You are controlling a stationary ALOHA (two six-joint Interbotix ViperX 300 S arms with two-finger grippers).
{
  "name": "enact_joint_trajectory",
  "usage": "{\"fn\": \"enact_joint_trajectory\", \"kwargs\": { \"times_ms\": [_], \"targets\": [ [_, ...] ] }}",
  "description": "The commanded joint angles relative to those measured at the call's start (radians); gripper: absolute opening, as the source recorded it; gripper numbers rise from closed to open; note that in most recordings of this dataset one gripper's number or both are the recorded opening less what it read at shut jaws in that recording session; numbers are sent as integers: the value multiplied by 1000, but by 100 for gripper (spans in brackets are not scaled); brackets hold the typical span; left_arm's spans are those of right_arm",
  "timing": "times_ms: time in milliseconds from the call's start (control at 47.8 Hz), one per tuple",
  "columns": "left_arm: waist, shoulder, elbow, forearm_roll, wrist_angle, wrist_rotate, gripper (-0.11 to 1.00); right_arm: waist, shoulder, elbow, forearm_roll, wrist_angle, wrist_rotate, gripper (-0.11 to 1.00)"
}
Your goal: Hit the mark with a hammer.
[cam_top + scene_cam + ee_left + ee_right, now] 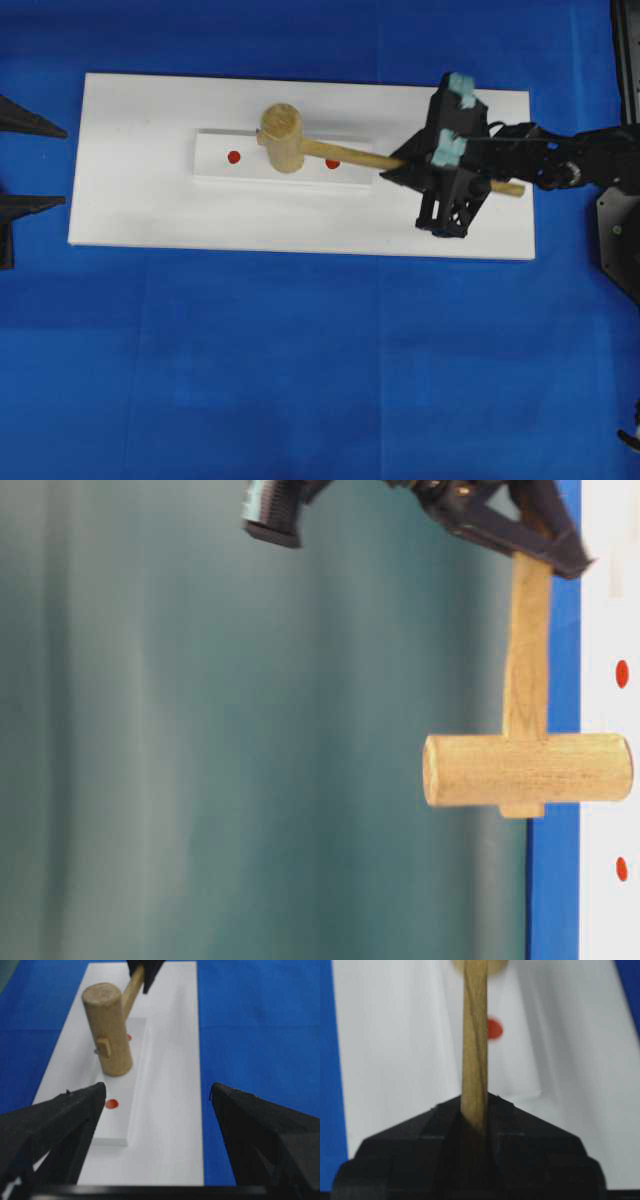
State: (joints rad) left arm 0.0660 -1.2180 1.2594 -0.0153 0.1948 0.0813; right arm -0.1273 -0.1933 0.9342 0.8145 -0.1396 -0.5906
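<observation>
In the overhead view the right gripper [400, 168] sits at the right of centre, over the right end of a white board [150, 200] that lies on the blue worktop [300, 380]. Its jaws are closed tight on the slim handle of the hammer [283, 138], gripping it well back from the head, so that a short stub of handle sticks out past the gripper toward the right. The handle runs leftward from the jaws to the thick cylindrical head, which is over the middle of a smaller raised white slab [215, 165] on the board. Two red marks show on that slab: the left mark [234, 157] just left of the head, and the right mark [333, 163] just beside the handle. Whether the head touches the slab is hard to tell from above; the left wrist view shows its lower end down at the slab's surface between the marks.

The left gripper [30, 160] is at the left edge of the frame, clear of the board, its jaws spread wide and holding nothing
</observation>
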Motion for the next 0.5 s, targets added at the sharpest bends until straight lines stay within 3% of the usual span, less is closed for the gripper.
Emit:
{"fn": "enact_joint_trajectory", "kwargs": {
  "times_ms": [0, 314, 481],
  "targets": [
    [-2, 14, -11, -2, -6, -3, 83, 9, -87, -14, -12, -9, -3, 2],
    [-2, 15, -8, -2, -5, -2, 83, 9, -408, 137, -21, -8, -3, 2],
    [-2, 14, -8, -2, -8, -2, 83, 8, -454, 170, -21, -6, -3, 2]
  ]
}}
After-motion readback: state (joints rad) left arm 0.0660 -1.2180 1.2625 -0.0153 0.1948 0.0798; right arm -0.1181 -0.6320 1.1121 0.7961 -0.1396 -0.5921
